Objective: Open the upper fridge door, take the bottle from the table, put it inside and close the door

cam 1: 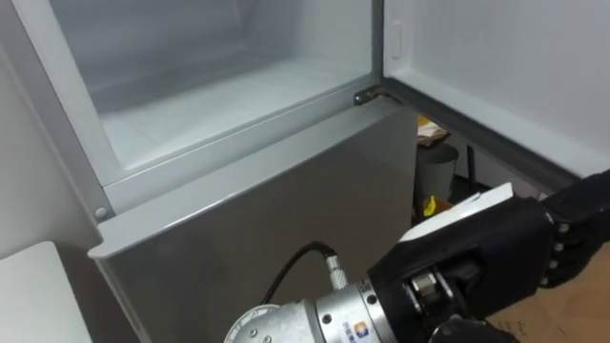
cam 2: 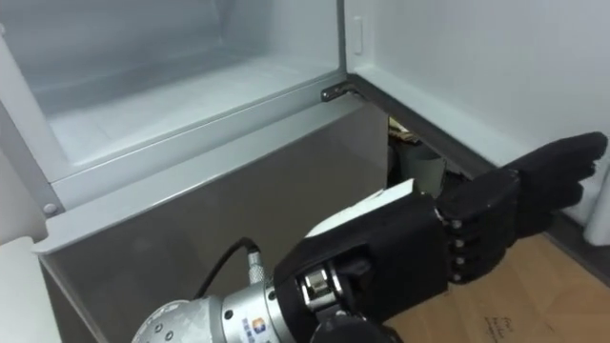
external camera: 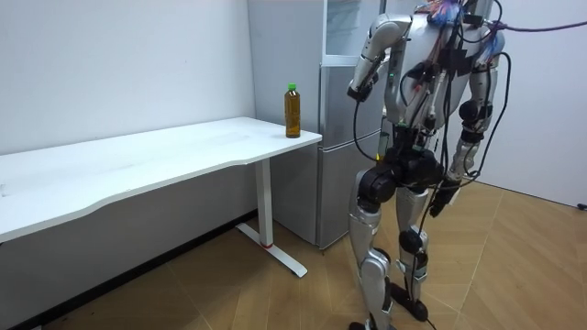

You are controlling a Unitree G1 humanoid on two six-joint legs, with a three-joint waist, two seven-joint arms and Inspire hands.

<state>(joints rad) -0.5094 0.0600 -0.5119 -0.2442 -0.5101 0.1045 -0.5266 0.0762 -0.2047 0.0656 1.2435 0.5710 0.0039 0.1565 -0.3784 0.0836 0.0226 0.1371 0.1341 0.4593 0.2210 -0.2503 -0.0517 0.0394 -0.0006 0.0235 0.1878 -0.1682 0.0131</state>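
White table (external camera: 183, 147) holds the bottle (external camera: 293, 111) upright, cap toward twelve o'clock, at nine o'clock from the fridge (external camera: 332, 165). Left hand (cam 2: 419, 243) hovers at five o'clock from the open upper compartment (cam 2: 172, 86), fingers straight and pressed together.

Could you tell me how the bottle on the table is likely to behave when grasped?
The bottle looks nearly full of amber liquid, so probably fairly heavy for its size. Tall and narrow, upright near the table's corner, it could tip if nudged high. Its smooth sides may be slippery.
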